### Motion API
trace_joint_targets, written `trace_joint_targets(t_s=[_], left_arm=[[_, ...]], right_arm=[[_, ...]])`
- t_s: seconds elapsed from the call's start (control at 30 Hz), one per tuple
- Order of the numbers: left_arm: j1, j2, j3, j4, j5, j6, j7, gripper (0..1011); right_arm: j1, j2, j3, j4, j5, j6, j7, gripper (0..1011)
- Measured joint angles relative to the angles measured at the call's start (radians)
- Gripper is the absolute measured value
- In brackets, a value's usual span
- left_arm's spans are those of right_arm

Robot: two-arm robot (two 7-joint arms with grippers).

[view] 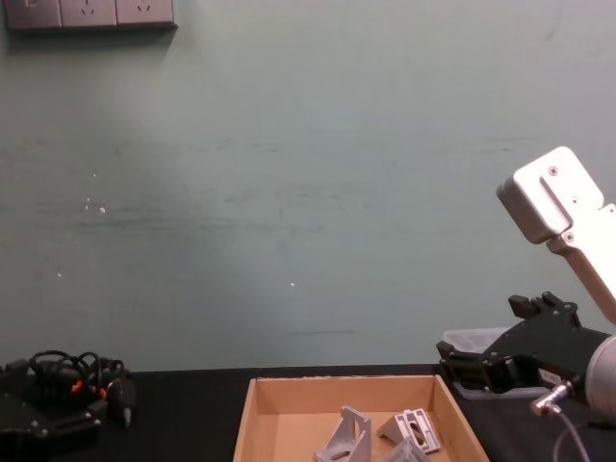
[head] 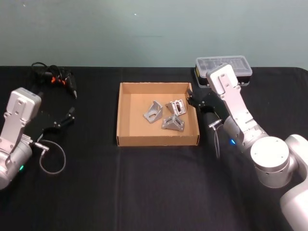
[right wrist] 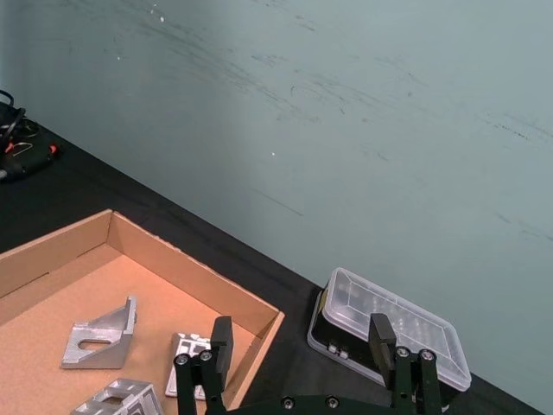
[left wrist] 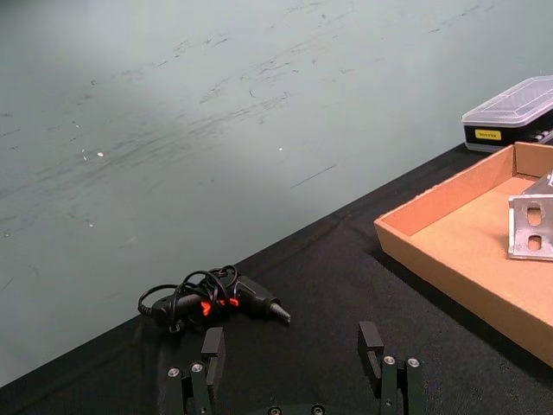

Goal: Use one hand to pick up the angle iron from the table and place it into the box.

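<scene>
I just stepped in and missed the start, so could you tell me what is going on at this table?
The robot is putting angle irons into the box on the black table. Three angle irons already lie inside it. The right claw hovers open and empty over the box's right wall, near the clear-lidded plastic case. The left claw is open and idle, off to the left of the box, near a black tool with a coiled cord.
</scene>
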Motion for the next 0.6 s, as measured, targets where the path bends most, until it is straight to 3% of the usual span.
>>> trace_joint_targets(t_s=[0.6], left_arm=[[0.0,0.0,0.0,0.0,0.0,0.0,0.0,1011]], right_arm=[[0.0,0.001,-0.001,-0.001,0.002,-0.003,0.0,1003]])
